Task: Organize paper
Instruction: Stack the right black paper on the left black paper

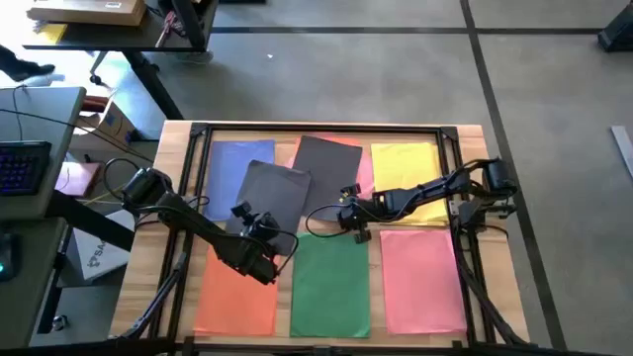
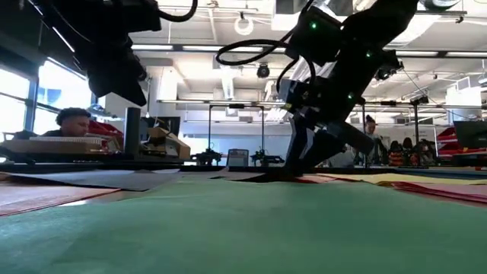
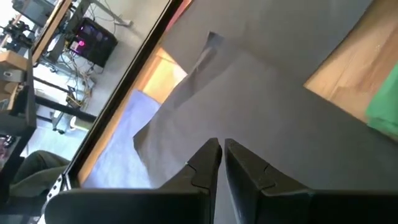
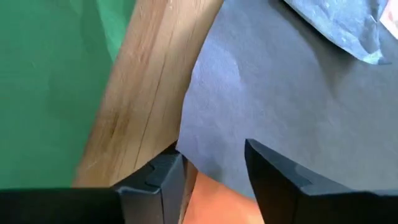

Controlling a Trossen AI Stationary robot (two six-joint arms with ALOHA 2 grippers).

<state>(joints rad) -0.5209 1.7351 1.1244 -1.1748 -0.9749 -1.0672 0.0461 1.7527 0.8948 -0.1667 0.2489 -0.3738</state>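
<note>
Coloured paper sheets lie flat on the wooden table: blue (image 1: 232, 158), two overlapping dark grey (image 1: 331, 163) (image 1: 272, 193) and yellow (image 1: 406, 163) along the far side; orange (image 1: 232, 297), green (image 1: 331, 277) and pink (image 1: 420, 277) along the near side. My left gripper (image 1: 243, 211) (image 3: 221, 149) is raised above the tilted dark grey sheet, shut on nothing. My right gripper (image 1: 343, 213) (image 4: 211, 155) is open and low at the near edge of the other dark grey sheet (image 4: 280, 93). One finger stands over bare wood (image 4: 143, 93), the other over the sheet. My right gripper slants down from the table's right, with its fingertips (image 2: 304, 164) at table height by the dark grey sheet's near edge (image 4: 186, 146). Whether they touch the sheet, I cannot tell.
A black metal frame (image 1: 198, 133) runs round the table top. A strip of bare wood (image 1: 316, 229) separates the dark grey and green sheets. A desk with a keyboard (image 1: 25, 163) stands off the table's left. A person (image 2: 72, 122) sits in the room beyond.
</note>
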